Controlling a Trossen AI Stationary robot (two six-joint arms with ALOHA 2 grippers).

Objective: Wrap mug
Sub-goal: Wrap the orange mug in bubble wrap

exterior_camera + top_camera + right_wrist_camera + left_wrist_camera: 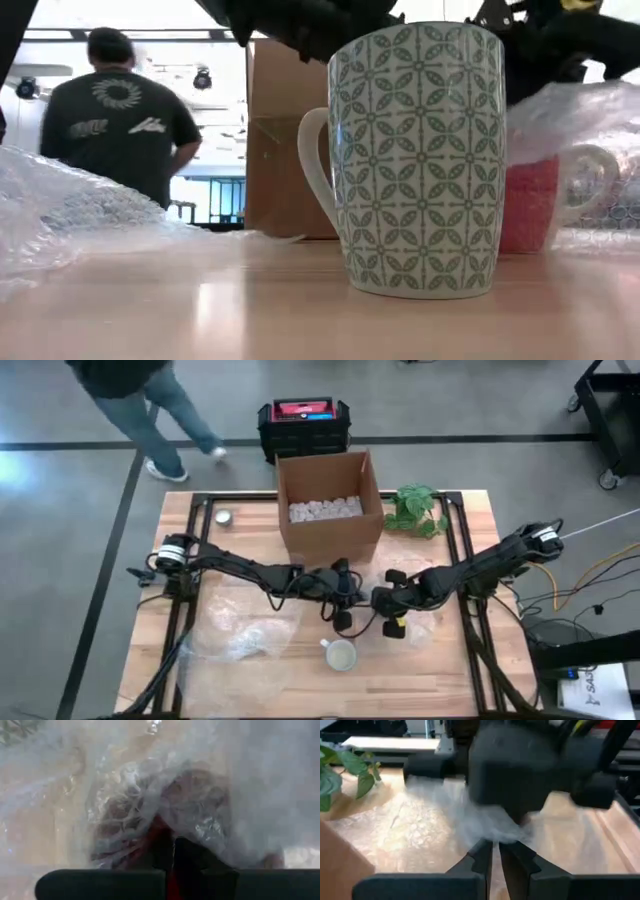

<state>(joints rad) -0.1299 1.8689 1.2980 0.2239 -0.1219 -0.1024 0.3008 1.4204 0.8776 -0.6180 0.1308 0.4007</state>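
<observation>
**Two claws pull bubble wrap over the red mug**

From above, both dark arms meet in the middle of the wooden worktop [440, 670]. The left claw [343, 618] and the right claw [392, 626] sit close together, just in front of the brown cardboard box with white packing bits [329, 505]. A white mug with a green leaf pattern [341, 654] stands alone nearer the front edge. A loose pile of clear bubble wrap [240, 635] lies on the left side. A green leafy plant [415, 510] sits beside the box.

From the low camera, the patterned mug [420, 160] fills the middle. Behind it, on the right, a red mug with a white handle [545, 205] sits under a sheet of clear bubble wrap [575, 115]. A person in a dark shirt [125, 125] stands far back.

From the left wrist, the left claw [495, 855] is pressed nearly together and seems to pinch an edge of the wrap [480, 827].

From the right wrist, the right claw [172, 852] is pressed together on the wrap [150, 795], with the red mug [160, 832] showing through.

The wrap could slip out of a claw if one arm pulls too hard. The red mug could tip, or bump the patterned mug nearby.
</observation>
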